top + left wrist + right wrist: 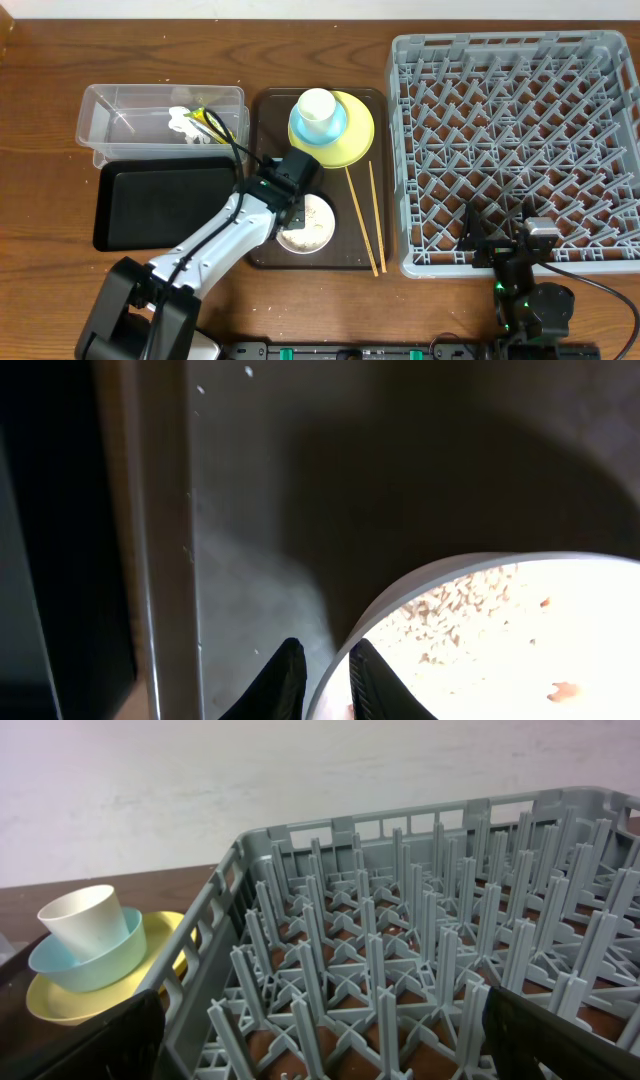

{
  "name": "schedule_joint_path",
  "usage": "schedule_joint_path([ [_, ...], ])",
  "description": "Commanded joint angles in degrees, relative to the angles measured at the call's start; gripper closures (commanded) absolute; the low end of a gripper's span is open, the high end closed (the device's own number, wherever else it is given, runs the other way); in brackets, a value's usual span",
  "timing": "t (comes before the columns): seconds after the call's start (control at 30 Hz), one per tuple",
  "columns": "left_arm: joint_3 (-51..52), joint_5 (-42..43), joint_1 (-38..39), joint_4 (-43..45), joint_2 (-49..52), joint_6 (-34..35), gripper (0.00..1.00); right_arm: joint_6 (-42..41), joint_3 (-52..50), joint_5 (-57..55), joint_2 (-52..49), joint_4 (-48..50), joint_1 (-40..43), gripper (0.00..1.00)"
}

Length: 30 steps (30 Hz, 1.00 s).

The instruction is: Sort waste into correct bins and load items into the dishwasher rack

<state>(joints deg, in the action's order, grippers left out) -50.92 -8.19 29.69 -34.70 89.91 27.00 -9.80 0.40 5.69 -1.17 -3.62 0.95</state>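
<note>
My left gripper (293, 216) (328, 675) is shut on the left rim of the white bowl (312, 226) (520, 640), one finger inside and one outside. Rice-like crumbs (452, 608) lie in the bowl, which sits on the brown serving tray (265, 110). At the tray's far end, the white cup (316, 108) (85, 920) stands in the blue dish (300, 130) (100, 965) on the yellow plate (357, 135) (70, 1005). Two chopsticks (365, 215) lie beside them. My right gripper (490, 240) (320, 1040) stands open over the near side of the grey rack (520, 150) (400, 970).
The clear tub (120, 110) at the far left holds a white tissue (183, 122) and a yellow-green wrapper (210, 120). The black tray (160, 200) (50, 510) lies in front of it, close to the left arm.
</note>
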Motion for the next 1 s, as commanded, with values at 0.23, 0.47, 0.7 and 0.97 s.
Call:
schedule_joint_path([
  [0.23, 0.20, -1.99, -2.34, 2.16, 0.31, -0.35, 0.81, 0.87, -0.09, -0.09, -0.02, -0.24, 0.57, 0.01],
  [0.47, 0.07, -1.99, -3.76, 3.13, 0.31, -2.08, 0.82, 0.87, -0.09, -0.09, -0.02, -0.24, 0.59, 0.01],
  [0.7, -0.28, -2.29, -3.76, 4.22, 0.31, -3.41, 0.81, 0.87, -0.09, -0.11, -0.02, -0.22, 0.57, 0.01],
  [0.97, -0.98, -4.33, -3.76, 3.50, -0.70, -3.39, 0.78, 0.87, -0.09, -0.11, -0.02, -0.24, 0.57, 0.01],
])
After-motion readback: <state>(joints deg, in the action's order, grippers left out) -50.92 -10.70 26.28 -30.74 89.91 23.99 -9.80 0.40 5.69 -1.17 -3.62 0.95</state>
